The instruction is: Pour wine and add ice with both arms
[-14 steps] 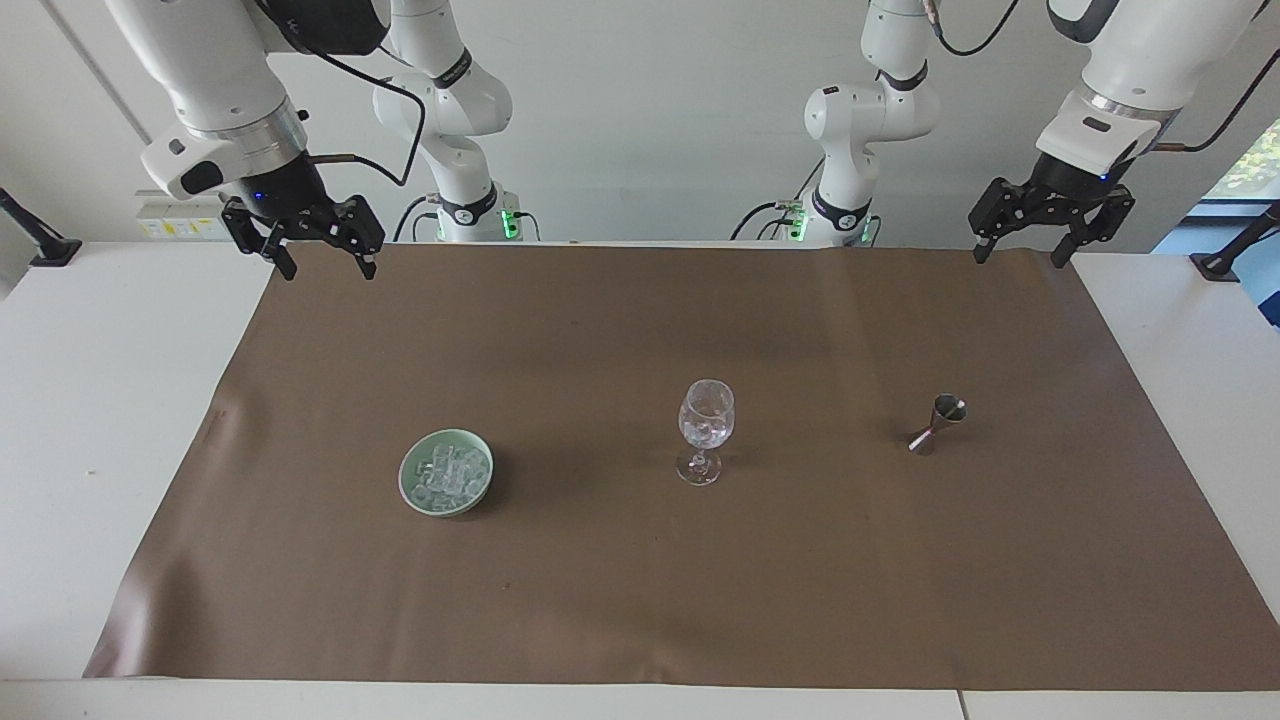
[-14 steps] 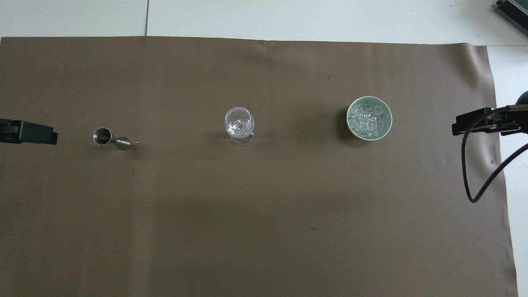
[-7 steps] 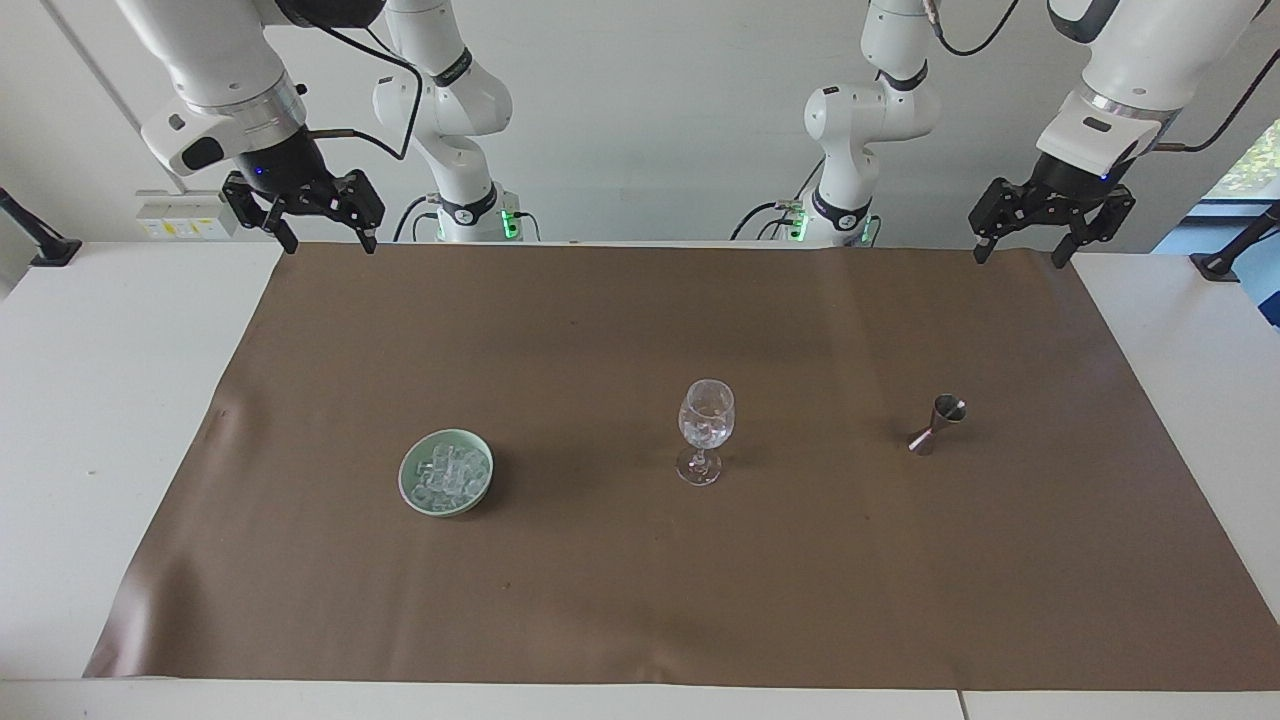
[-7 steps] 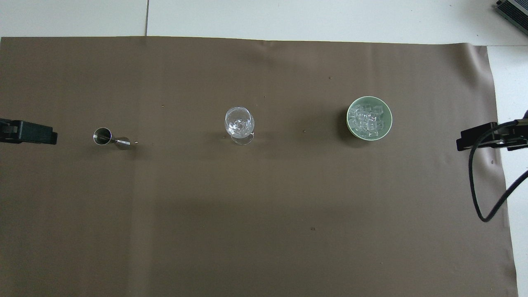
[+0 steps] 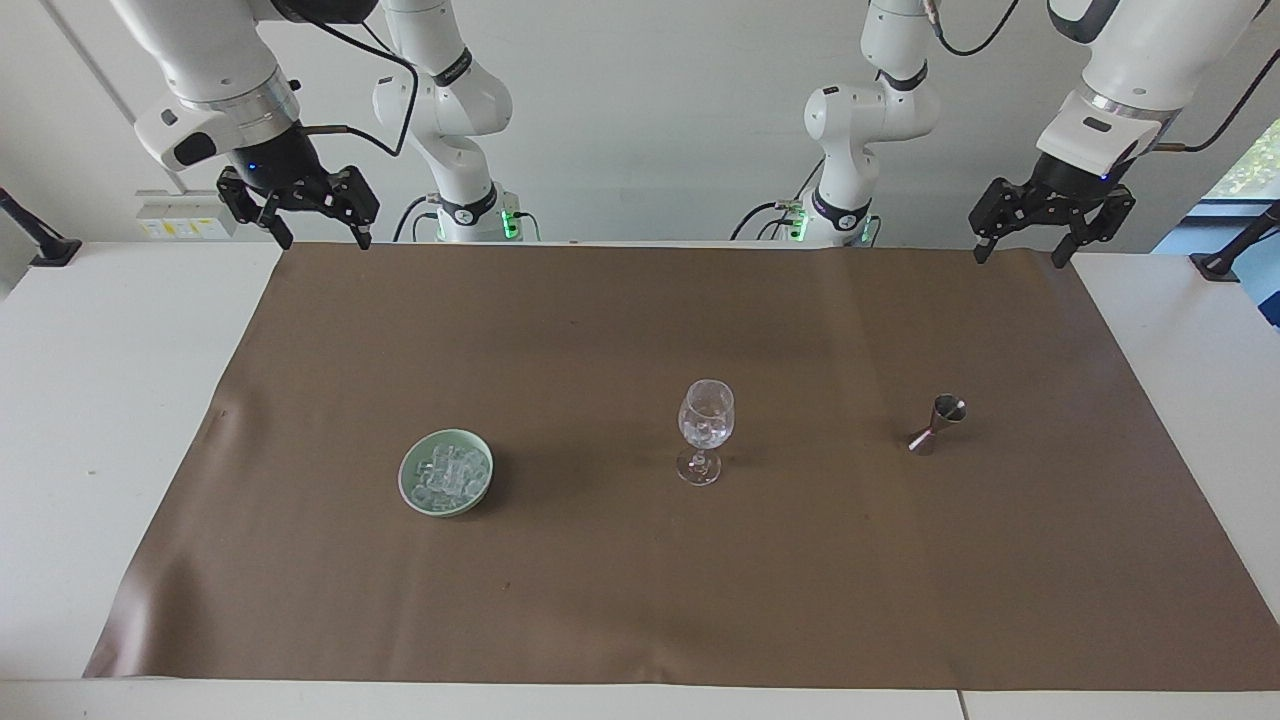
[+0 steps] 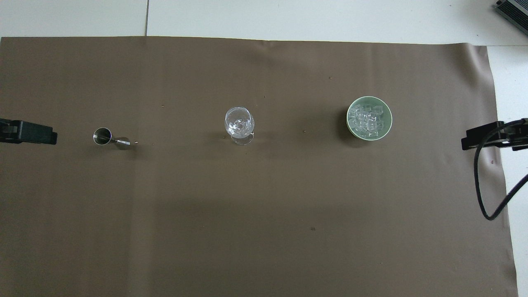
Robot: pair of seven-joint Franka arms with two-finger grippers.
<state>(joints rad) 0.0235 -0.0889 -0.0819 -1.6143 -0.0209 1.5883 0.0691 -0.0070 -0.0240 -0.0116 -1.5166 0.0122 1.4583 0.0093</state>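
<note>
Spread on both my left gripper (image 5: pixel 1050 232) and right gripper (image 5: pixel 298 213), upper corners, fingers could topple the tall-stemmed wine glass (image 5: pixel 705 430) at frame center.

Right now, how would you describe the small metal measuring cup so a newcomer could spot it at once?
On the brown mat, three things stand in a row. The jigger is the one toward the left arm's end, beside the wine glass. It alone is metal: a tiny, upright double cone.
</note>
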